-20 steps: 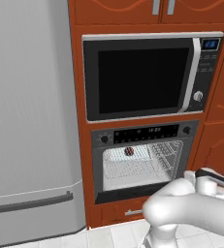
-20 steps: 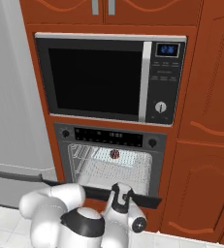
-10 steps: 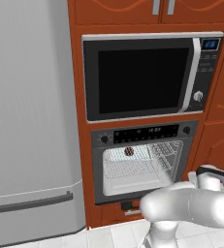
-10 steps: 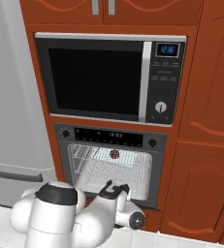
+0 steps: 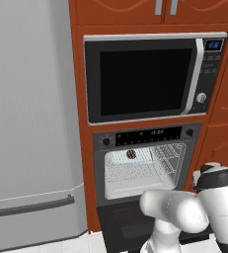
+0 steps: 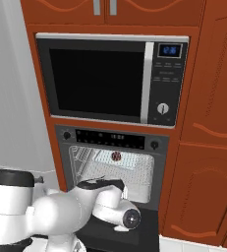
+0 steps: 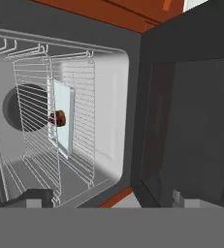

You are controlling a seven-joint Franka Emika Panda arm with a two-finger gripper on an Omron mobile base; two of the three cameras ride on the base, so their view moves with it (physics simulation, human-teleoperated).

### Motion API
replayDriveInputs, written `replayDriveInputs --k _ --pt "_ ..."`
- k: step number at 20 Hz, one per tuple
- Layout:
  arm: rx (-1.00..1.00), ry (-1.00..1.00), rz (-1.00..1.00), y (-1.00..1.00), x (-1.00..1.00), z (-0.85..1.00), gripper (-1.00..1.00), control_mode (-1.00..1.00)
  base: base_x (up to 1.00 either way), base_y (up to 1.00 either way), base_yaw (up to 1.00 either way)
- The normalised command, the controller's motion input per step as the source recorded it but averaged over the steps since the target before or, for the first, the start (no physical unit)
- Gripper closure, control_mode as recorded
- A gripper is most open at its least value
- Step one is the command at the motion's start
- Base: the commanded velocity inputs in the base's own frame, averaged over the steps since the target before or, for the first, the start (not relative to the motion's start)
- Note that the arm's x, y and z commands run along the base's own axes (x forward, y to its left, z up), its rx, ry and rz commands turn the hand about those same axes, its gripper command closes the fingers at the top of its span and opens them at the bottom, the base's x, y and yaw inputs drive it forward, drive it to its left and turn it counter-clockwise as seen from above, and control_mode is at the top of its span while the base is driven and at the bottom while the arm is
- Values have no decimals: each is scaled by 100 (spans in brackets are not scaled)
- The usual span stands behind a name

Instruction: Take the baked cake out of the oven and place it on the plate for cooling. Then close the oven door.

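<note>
The black oven stands open below the microwave, its pale inside lit. The baked cake is a tiny dark reddish lump on the wire rack. It also shows from the other side as the cake. In the rolled hand view the cake sits on a pale tray against the rack. The oven door fills the right, folded down. My gripper is open in front of the oven mouth, well short of the cake, with nothing between its fingers. The plate is out of view.
A silver-trimmed microwave sits above the oven. A tall grey fridge stands to the left and red-brown cabinet doors to the right. The lowered oven door juts out towards my base, with my arm over it.
My arm has folded lower over the lowered door and the hand has turned towards the oven mouth. The jaws have spread wide. Cake and rack have not moved, but the door has swung further down.
</note>
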Motion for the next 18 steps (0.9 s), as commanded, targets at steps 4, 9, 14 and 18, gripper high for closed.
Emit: replayDriveInputs --k 4,9,14,18 --pt "0 0 0 22 46 2 -100 -100 0 0 0" --pt "1 -9 3 0 55 -34 -100 -100 0 0 0" --pt "3 -15 5 0 44 -63 -100 -100 0 0 0" --pt "4 -22 4 0 24 -78 -100 -100 0 0 0"
